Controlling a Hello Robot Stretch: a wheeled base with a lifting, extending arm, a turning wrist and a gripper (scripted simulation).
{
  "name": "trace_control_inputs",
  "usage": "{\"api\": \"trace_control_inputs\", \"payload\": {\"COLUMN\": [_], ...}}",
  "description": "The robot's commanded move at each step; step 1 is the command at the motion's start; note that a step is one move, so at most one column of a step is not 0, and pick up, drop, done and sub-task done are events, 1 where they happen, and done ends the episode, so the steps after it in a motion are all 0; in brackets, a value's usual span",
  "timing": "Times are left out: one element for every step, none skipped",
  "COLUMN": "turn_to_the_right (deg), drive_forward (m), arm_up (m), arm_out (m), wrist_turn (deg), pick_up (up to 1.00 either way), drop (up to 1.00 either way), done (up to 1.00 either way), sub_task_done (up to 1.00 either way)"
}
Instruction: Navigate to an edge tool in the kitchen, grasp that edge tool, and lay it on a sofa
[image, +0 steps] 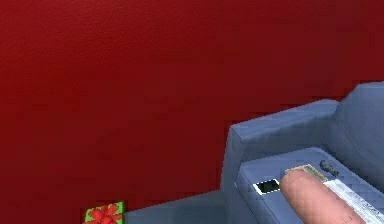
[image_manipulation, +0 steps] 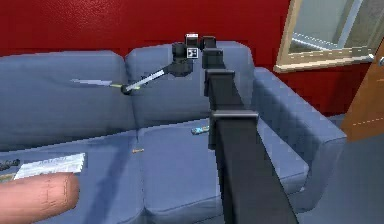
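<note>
Hand (image_manipulation: 131, 86) with knife (image_manipulation: 95, 83) over sofa (image_manipulation: 60, 115)

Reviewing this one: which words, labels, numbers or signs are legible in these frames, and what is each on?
No text here can be read.
Printed paper lying on the sofa seat: grey lines of print, too small to read.
Two white squares at the far end of the arm: black marks that form a pattern, not letters or digits.
</note>
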Motion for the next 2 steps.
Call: {"api": "trace_control_inputs", "payload": {"turn_to_the_right": [0.0, 0.0], "drive_forward": [0.00, 0.00], "arm_up": [-0.24, -0.32], "arm_out": [0.00, 0.00], "wrist_turn": [0.0, 0.0], "pick_up": [0.00, 0.00], "drop": [0.00, 0.00], "done": [0.00, 0.00], "sub_task_done": [0.00, 0.00]}}
